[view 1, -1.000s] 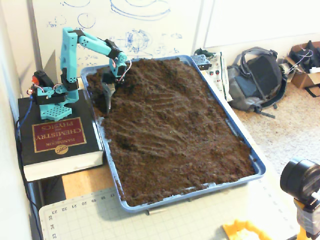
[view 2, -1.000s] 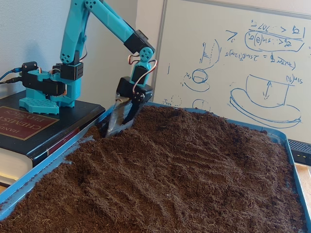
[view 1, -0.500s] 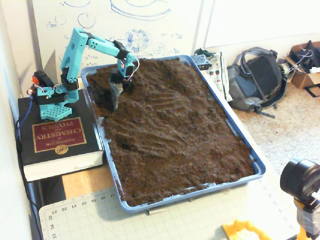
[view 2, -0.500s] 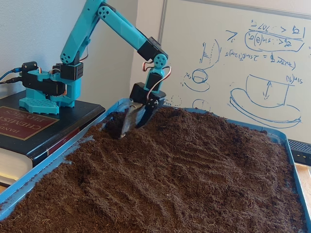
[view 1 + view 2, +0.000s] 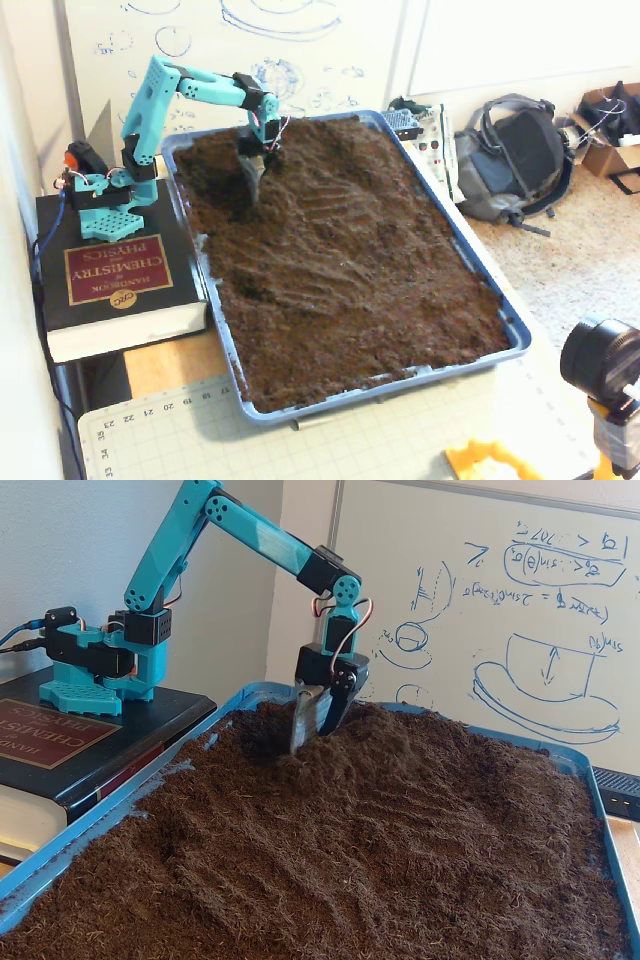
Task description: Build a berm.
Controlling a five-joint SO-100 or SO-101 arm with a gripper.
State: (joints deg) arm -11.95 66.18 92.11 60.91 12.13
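Dark brown soil fills a blue tray [image 5: 380, 386] [image 5: 601, 802]. The soil stands highest in a lumpy raised mass at the tray's far end, the berm [image 5: 320, 140] [image 5: 410, 745], just right of the gripper in both fixed views. The teal arm reaches from the left, and its gripper [image 5: 253, 188] [image 5: 308, 738] points down with its tips in the soil. The grey blade finger [image 5: 300, 718] and black finger [image 5: 335, 708] stand slightly apart, with only loose soil between them. A darker hollow [image 5: 213, 188] [image 5: 248, 730] lies left of the gripper.
The arm's base [image 5: 100, 195] sits on a thick black book [image 5: 115, 285] left of the tray. A whiteboard [image 5: 520, 600] stands behind the tray. A backpack [image 5: 515, 160] lies to the right, a cutting mat [image 5: 200, 440] in front, and a camera [image 5: 600, 365] at bottom right.
The arm has stretched out and carried the gripper rightward and farther along the tray's far end, out of the hollow beside the left rim and toward the raised soil.
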